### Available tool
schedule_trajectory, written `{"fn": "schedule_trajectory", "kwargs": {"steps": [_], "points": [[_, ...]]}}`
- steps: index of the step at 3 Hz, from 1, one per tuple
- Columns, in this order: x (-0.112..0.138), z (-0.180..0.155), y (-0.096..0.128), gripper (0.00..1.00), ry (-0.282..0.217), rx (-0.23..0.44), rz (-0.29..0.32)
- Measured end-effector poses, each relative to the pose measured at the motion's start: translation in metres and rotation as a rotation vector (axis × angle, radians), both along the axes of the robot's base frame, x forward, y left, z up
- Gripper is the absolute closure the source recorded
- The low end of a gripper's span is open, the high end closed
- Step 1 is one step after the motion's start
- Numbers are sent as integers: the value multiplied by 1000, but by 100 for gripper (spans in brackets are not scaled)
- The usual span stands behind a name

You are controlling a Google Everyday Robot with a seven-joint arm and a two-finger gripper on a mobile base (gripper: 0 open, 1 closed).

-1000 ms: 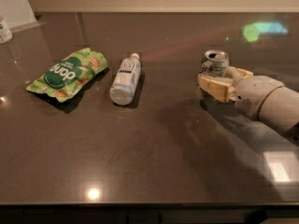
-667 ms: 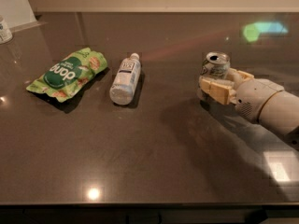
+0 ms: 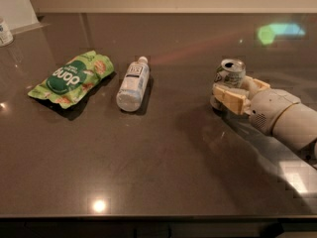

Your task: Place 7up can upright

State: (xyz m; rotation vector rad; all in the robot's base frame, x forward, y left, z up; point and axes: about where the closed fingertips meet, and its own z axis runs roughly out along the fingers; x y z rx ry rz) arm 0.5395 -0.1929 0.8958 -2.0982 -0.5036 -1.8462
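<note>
The 7up can (image 3: 230,73) is a small silver can with green print. It stands upright on the dark table at the right, with its pull-tab top facing up. My gripper (image 3: 235,89) reaches in from the right at table height. Its cream fingers (image 3: 229,99) are opening around the lower part of the can, and the near finger hides the can's base.
A clear plastic water bottle (image 3: 132,84) lies on its side left of centre. A green snack bag (image 3: 72,78) lies further left. A small white container (image 3: 5,32) stands at the far left edge. The table's front edge (image 3: 158,216) runs along the bottom.
</note>
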Motion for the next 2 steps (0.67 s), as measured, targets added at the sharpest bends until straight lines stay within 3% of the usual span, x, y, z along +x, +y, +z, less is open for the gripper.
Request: {"fn": "schedule_trajectory", "kwargs": {"steps": [2], "points": [[0,-8,-4,8,3,9,-23]]}}
